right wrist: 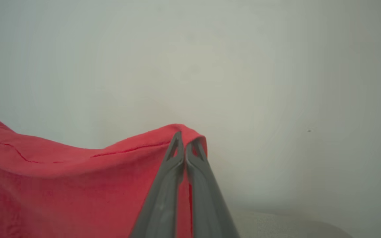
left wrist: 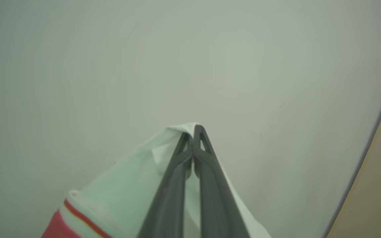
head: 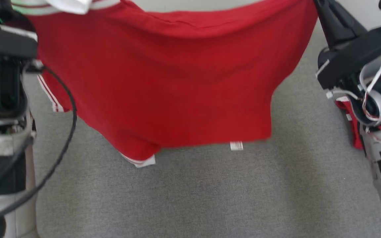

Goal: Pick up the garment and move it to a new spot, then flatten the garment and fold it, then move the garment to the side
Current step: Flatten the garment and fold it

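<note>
The garment (head: 174,86) is a red shirt with white striped trim, hanging stretched in the air between my two arms above the grey surface (head: 210,191). Its lower hem with a small white tag (head: 236,145) dangles just over the surface. In the left wrist view my left gripper (left wrist: 193,129) is shut on a white trimmed edge of the garment (left wrist: 124,191). In the right wrist view my right gripper (right wrist: 184,138) is shut on a red hem corner of the garment (right wrist: 78,185). A red fold (head: 351,122) peeks beside my right arm.
A pale wall (left wrist: 210,66) stands behind the lifted cloth. My left arm (head: 2,99), with a black cable (head: 68,138) looping off it, fills the left edge, and my right arm (head: 375,99) fills the right edge. A beige strip (left wrist: 375,185) borders the wall.
</note>
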You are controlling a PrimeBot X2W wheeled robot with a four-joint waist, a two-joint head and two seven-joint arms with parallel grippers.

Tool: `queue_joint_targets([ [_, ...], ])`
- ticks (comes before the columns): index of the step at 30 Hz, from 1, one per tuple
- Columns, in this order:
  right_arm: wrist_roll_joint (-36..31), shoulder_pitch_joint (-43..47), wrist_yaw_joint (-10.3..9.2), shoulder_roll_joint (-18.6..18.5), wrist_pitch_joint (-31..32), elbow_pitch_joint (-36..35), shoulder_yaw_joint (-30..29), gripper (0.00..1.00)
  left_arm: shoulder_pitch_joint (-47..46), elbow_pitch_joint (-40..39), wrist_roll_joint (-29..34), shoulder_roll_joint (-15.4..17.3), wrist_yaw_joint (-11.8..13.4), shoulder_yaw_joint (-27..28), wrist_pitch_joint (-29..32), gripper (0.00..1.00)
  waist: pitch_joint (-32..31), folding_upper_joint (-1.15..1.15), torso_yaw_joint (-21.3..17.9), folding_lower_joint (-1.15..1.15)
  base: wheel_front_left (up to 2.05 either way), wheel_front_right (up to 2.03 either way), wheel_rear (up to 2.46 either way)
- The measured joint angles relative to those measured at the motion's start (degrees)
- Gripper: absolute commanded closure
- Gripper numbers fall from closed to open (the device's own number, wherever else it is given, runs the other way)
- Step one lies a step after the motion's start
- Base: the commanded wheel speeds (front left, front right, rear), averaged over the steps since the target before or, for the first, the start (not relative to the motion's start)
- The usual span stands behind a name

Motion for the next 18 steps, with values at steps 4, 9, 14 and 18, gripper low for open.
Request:
queue_joint_targets([
  [4,1.7,-4.9,0.00,-1.4,-0.4,2.0,2.7,1.00,-5.9,3.7,-0.1,-0.2,0.9,-0.2,0.6,1.00,2.5,0.00,-0.6,0.00,0.00,0.00,0.00],
  [9,2.2,-11.9,0.00,-1.6,-2.2,5.4,5.5,1.00,-14.7,6.3,3.6,2.0,1.2,-1.7,-0.5,1.00,7.0,0.01,-1.5,0.01,0.00,0.00,0.00],
  [14,1.9,-18.8,0.00,-1.0,-5.6,9.2,6.4,1.00,-25.4,8.0,8.9,5.4,0.1,-3.3,-3.5,1.00,12.5,0.00,-2.6,0.01,0.00,0.00,0.00],
  [18,0.2,-23.0,0.00,0.3,-10.2,11.8,4.6,1.00,-31.3,8.8,11.7,6.8,-0.9,-3.9,-6.9,1.00,16.0,0.01,-3.4,0.02,0.00,0.00,0.00],
])
